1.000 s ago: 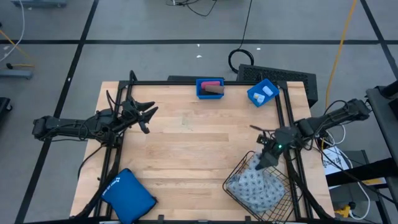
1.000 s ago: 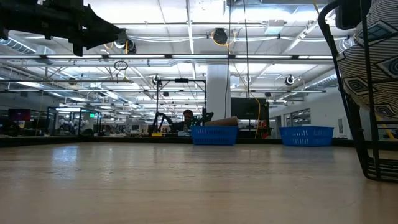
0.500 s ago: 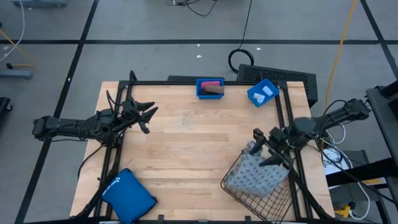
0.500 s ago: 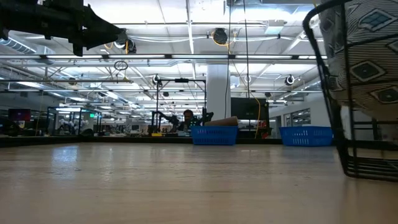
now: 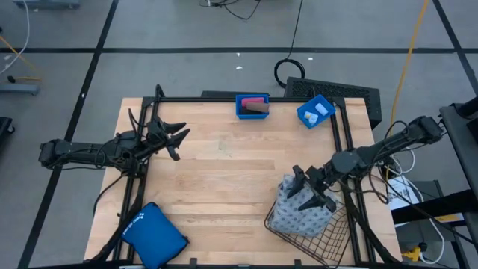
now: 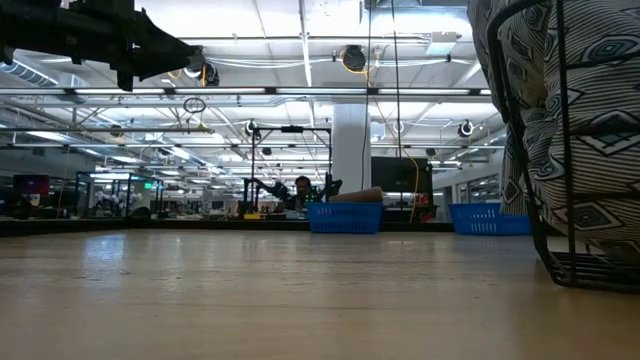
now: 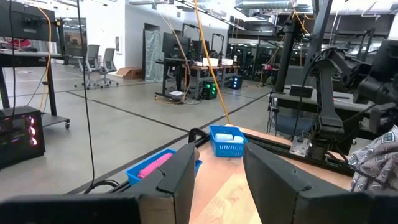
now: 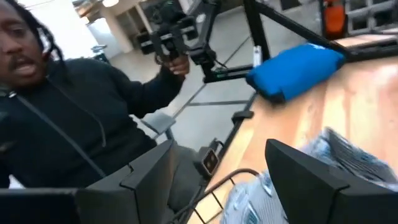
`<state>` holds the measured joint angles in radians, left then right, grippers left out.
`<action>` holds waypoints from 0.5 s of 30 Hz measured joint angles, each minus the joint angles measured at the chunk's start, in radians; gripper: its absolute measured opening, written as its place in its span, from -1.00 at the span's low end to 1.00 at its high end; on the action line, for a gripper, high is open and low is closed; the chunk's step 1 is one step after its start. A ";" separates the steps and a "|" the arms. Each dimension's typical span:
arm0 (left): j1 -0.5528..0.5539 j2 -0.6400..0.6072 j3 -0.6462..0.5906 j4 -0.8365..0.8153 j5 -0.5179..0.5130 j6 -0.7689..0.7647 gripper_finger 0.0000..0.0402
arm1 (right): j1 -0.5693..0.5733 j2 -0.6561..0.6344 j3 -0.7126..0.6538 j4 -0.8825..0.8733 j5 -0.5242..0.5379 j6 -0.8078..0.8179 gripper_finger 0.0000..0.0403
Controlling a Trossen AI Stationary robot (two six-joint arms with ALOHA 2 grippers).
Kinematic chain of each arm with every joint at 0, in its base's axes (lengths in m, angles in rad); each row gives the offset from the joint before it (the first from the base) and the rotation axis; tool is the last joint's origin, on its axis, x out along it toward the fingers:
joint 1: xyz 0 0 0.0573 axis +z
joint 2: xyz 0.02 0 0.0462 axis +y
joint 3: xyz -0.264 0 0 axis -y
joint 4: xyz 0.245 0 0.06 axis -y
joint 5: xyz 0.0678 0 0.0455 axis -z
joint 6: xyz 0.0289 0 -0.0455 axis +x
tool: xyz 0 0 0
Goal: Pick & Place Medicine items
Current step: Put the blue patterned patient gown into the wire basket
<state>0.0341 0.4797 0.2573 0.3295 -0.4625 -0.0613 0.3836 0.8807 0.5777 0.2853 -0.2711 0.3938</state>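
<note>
The grey-blue patterned soft pack (image 5: 297, 211) stands bunched up in a black wire basket (image 5: 317, 237) at the table's near right corner. It leans on the basket's left rim and fills the right of the low view (image 6: 575, 120). My right gripper (image 5: 306, 188) is open right above it, with the pack's top (image 8: 258, 199) between its fingers. My left gripper (image 5: 179, 138) hangs open over the table's left side and touches nothing. At the far edge, one blue bin (image 5: 252, 105) holds pink and brown containers, and another (image 5: 315, 110) holds white vials. My right gripper comes at the soft pack from above, slanting from the table's right, with its spread fingers (image 5: 296, 175) astride the bunched top (image 5: 299, 200). Whether the fingers press on the fabric I cannot tell. The pack's bottom rests on the basket floor.
A large plain blue pouch (image 5: 154, 232) lies at the near left corner. A black frame rail (image 5: 246, 99) runs around the table. Bare wood spans the middle (image 5: 231, 172). A person in a dark hoodie (image 8: 56, 112) shows beyond the table in the right wrist view.
My right gripper has moved toward the table's left and a little up. The pack now sits against the basket's left rim. The basket has slid slightly left.
</note>
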 joint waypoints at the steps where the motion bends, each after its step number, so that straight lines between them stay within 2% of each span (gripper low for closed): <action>1: 0.000 0.000 0.000 0.000 0.000 0.000 -0.28 | 0.003 0.010 0.000 0.021 -0.009 -0.013 0.19; 5: 0.000 0.000 0.000 0.000 0.000 0.000 -0.28 | 0.027 0.045 0.001 0.122 0.008 -0.068 0.19; 7: 0.000 0.000 0.000 0.000 0.000 0.000 -0.28 | 0.038 0.053 0.018 0.101 0.046 -0.091 0.16; 11: 0.000 0.000 0.000 0.000 0.000 0.000 -0.28 | 0.057 0.077 0.119 -0.188 0.164 -0.121 0.00; 15: 0.000 0.000 0.000 -0.005 0.000 -0.011 -0.28 | 0.087 0.171 0.226 -0.483 0.218 -0.127 -0.36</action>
<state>0.0341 0.4797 0.2573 0.3242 -0.4629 -0.0719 0.4710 1.0516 0.8036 -0.1973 -0.0532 0.2669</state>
